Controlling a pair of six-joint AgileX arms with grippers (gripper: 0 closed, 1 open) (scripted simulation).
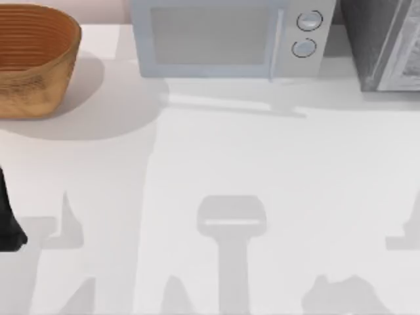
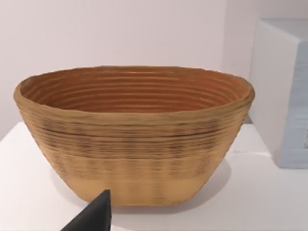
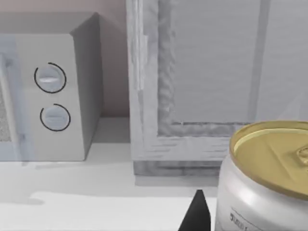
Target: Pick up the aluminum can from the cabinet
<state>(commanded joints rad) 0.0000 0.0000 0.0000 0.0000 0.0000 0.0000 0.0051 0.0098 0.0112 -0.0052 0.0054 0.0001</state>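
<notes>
1. Right wrist view puts the aluminum can (image 3: 262, 180) right up against your right arm's camera, upright with its gold lid showing, so that arm is the one placed to take it. A dark fingertip (image 3: 196, 214) shows just beside the can; you cannot tell whether the jaws are apart or already clamped on it.
2. Behind the can stands the grey cabinet (image 3: 202, 82) with its framed door. The can sits in front of that door rather than inside, as far as you can judge.
3. Beside the cabinet is the microwave (image 3: 53, 96) with two round dials; it stands near enough to crowd a sideways lift, so go straight up.
4. Your left arm (image 1: 8, 223) is parked at the counter's (image 1: 262, 164) left edge, facing the woven basket (image 2: 134, 134). Its jaws' state cannot be told.
</notes>
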